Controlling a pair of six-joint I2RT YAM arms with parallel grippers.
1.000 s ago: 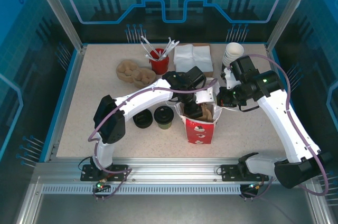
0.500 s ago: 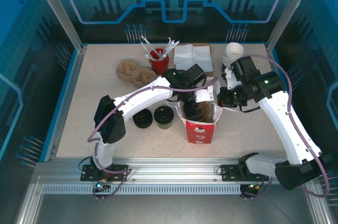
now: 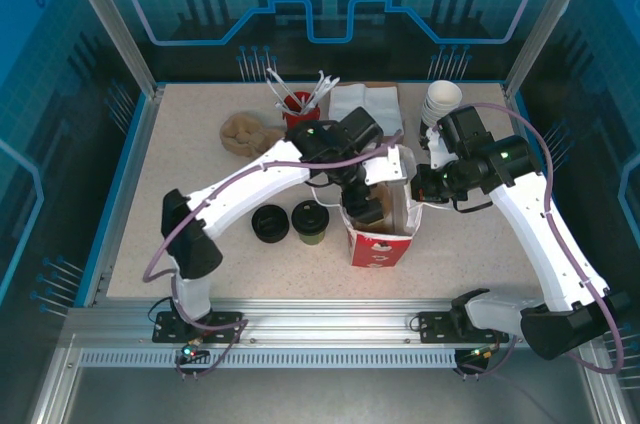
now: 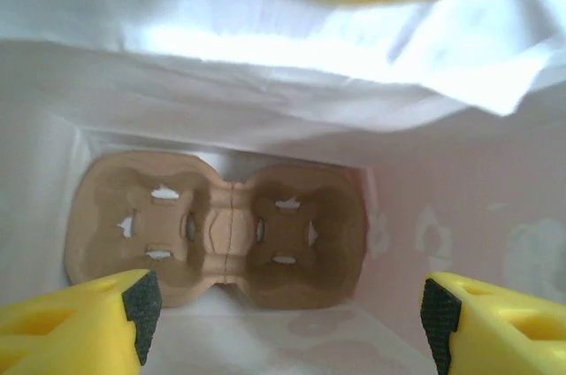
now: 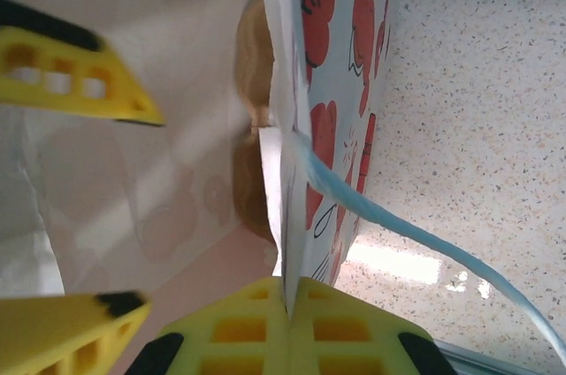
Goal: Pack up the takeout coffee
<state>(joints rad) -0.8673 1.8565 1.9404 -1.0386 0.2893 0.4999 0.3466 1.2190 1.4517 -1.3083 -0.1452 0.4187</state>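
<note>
Takeout coffee (image 3: 310, 222) stands upright on the speckled stone-look table (image 3: 180, 172), just left of the paper bag (image 3: 380, 242) and just right of a low stack of black lids (image 3: 269, 225). It is a small paper cup with a dark olive-green side and a round black plastic lid, and neither gripper touches it.

The paper bag is upright with its mouth open. Its outer face is white with a red print, its inside is plain white and creased, and a pale blue strip (image 5: 398, 216) curves off its rim. At the bottom of the bag lies a two-cup carrier (image 4: 217, 229) of brown moulded pulp, with rounded wells and small cut slots.

The left gripper (image 4: 283, 326) hangs over the bag's mouth and looks down into it at a slant. Its yellow fingers (image 4: 75, 326) with black pads are spread wide, with nothing between them, and the carrier sits well below them.

The right gripper (image 5: 287, 309) is at the right side of the bag's rim. Its yellow fingers are pressed together, pinching the thin paper edge.

Along the far side of the table are a red cup of white utensils (image 3: 300, 109), a pile of white napkins (image 3: 365, 104), a stack of white cups (image 3: 442, 99) and more brown pulp carriers (image 3: 245, 134).
</note>
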